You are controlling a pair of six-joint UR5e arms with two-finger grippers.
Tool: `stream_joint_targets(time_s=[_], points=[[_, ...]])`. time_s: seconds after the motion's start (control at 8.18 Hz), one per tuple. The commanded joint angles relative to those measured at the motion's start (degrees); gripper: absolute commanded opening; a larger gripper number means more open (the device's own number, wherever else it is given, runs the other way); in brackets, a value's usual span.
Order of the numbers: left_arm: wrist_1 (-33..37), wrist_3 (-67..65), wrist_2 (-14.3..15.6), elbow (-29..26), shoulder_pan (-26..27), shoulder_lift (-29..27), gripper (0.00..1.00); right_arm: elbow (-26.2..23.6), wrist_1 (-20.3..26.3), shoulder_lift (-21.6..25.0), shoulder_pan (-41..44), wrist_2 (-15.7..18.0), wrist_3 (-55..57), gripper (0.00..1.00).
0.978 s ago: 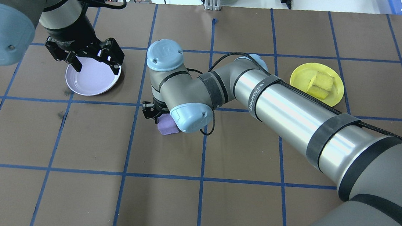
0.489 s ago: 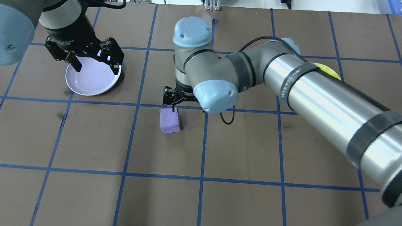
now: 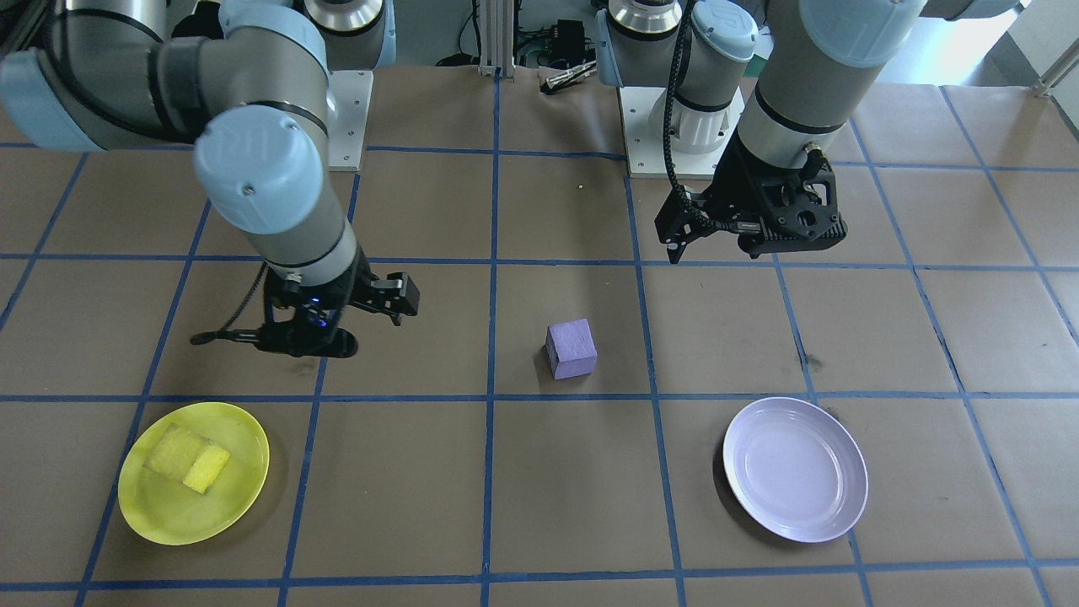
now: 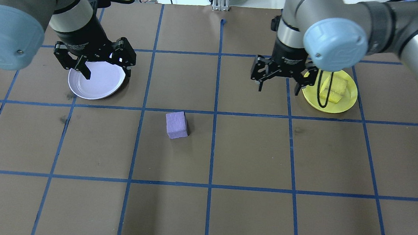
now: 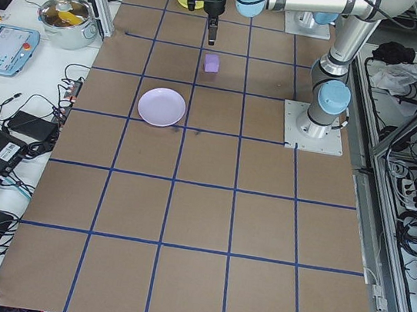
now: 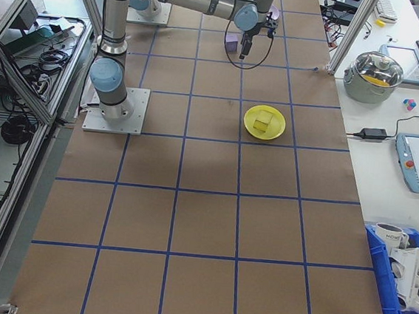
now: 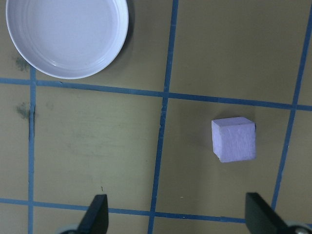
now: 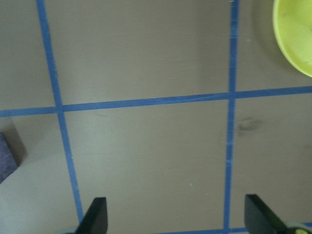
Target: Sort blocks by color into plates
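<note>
The purple block (image 4: 177,124) sits alone on the brown paper table cover (image 4: 245,220), just inside a square of the blue tape grid (image 4: 212,152), with bare paper on all its sides. The lavender plate (image 4: 96,79) lies up and to its left in the overhead view, well apart from it; the yellow plate (image 4: 330,91) lies far to the right, holding the yellow block (image 4: 334,89).

The left gripper (image 4: 95,60) hangs over the far rim of the lavender plate, fingers spread wide, nothing between them. The right gripper (image 4: 282,76) hovers beside the yellow plate's left edge, likewise spread and empty.

The front-facing view shows the lavender plate (image 3: 795,469) unobstructed and bare inside, where the overhead view has the gripper across its rim. The left wrist camera takes in both block (image 7: 234,139) and plate (image 7: 67,36) at once; the right wrist camera catches only a sliver of the block (image 8: 6,161) and an arc of the yellow plate (image 8: 295,36).

Beyond the table's far edge, the side views show a pot (image 5: 67,18), tablets and cables on white benches.
</note>
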State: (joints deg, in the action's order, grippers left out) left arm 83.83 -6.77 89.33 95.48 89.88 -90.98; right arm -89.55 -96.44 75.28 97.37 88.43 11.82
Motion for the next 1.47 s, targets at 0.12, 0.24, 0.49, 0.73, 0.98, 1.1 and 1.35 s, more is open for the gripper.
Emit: stream_joint_targets(time_s=[0.12, 0.24, 0.49, 0.73, 0.98, 1.1, 1.35], points=[[0.0, -20.6, 0.1, 0.1, 9.0, -2.8, 1.00, 1.4, 8.2, 11.6, -5.3, 2.3, -0.3, 1.00], [0.1, -20.7, 0.0, 0.1, 10.0, -3.8, 1.00, 0.4, 8.0, 14.3, -5.2, 2.3, -1.3, 1.00], [-0.1, -19.8, 0.0, 2.1, 10.1, -6.4, 1.00, 0.3, 5.1, 14.4, -5.2, 2.0, -1.4, 1.00], [-0.1, -19.1, -4.7, 3.6, 10.8, -8.1, 1.00, 0.3, 5.8, 14.9, -5.3, 2.0, -4.2, 1.00], [-3.3, -17.0, -4.8, 4.5, 11.1, -12.4, 1.00, 0.3, 6.0, 14.9, -5.2, 2.2, -5.2, 1.00], [-5.9, -15.6, -4.6, 4.5, 11.1, -14.8, 1.00, 0.3, 6.1, 15.1, -5.2, 2.2, -5.2, 1.00], [-7.5, -15.9, -5.0, 4.7, 11.1, -16.2, 1.00, 0.2, 5.8, 15.9, -5.2, 2.9, -5.1, 1.00]])
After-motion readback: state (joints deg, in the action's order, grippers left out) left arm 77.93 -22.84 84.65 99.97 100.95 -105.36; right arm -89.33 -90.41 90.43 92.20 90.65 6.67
